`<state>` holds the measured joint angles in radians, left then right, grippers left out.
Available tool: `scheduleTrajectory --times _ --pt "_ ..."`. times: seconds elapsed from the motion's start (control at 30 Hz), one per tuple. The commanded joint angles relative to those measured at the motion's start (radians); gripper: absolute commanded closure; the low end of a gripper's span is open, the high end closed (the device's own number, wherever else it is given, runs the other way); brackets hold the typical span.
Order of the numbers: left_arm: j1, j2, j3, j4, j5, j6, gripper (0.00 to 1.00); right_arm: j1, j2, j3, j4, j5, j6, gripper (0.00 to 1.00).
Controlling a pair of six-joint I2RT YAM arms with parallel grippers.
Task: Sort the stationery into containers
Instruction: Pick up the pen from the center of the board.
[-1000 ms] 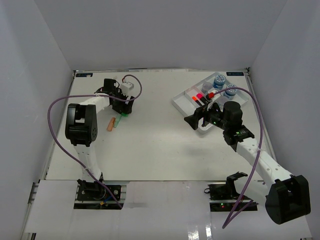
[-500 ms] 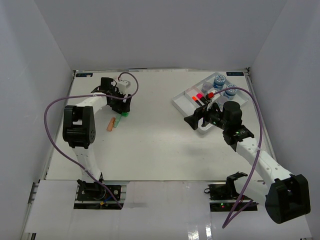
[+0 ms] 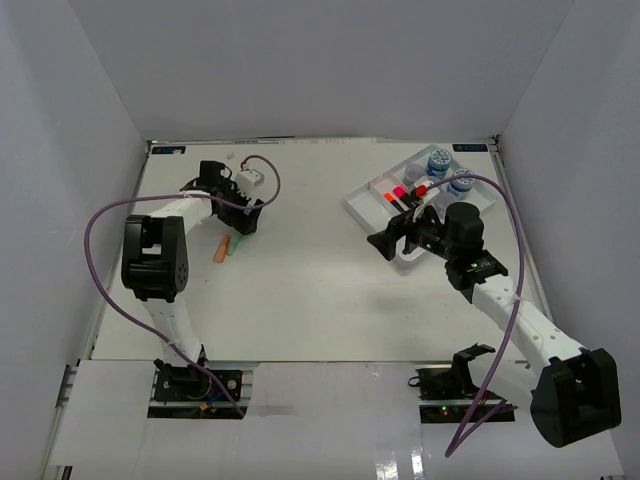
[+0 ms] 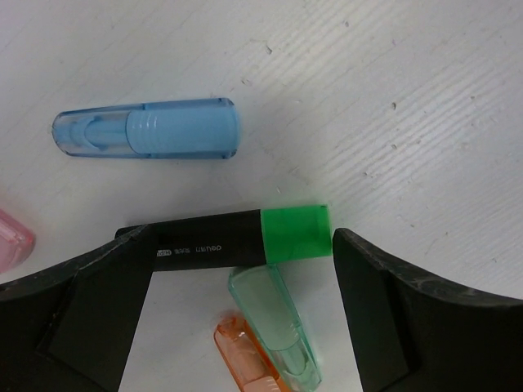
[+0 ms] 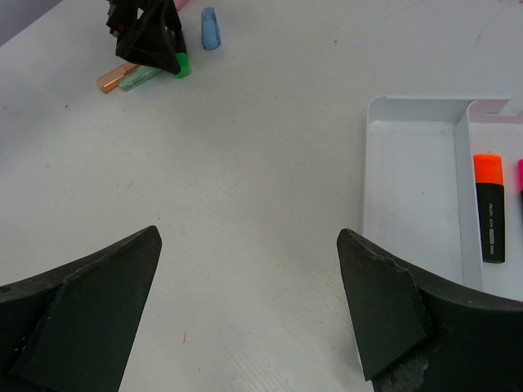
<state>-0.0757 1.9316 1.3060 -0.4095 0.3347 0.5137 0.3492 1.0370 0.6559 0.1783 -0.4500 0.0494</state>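
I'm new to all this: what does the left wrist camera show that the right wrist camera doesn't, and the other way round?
Only the left wrist: close-up detail, such as the white print on the marker's black barrel. Only the right wrist: the white tray, with an orange-ended marker lying in one compartment. Both: the green-ended marker, the blue cap, the green cap and the orange cap, all lying close together.

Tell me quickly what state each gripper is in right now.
The left gripper is open, straddling the green marker without gripping it.
The right gripper is open and empty.
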Motion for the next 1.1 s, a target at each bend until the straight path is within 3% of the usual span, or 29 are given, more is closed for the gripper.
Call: scheduleTrajectory --times 0.0,0.77,1.07 --pt "0.002 -0.106 -0.040 -0.003 0.027 0.085 0.02 0.007 0.006 0.011 0.012 -0.018 -0.002 0.05" --pt "0.004 -0.129 -0.099 0.020 0.066 0.244 0.02 0.013 0.044 0.022 0.007 -0.035 0.004 0.05" --pt "0.002 -0.051 -0.047 0.020 0.041 0.212 0.02 0.014 0.046 0.021 0.001 -0.030 0.004 0.05"
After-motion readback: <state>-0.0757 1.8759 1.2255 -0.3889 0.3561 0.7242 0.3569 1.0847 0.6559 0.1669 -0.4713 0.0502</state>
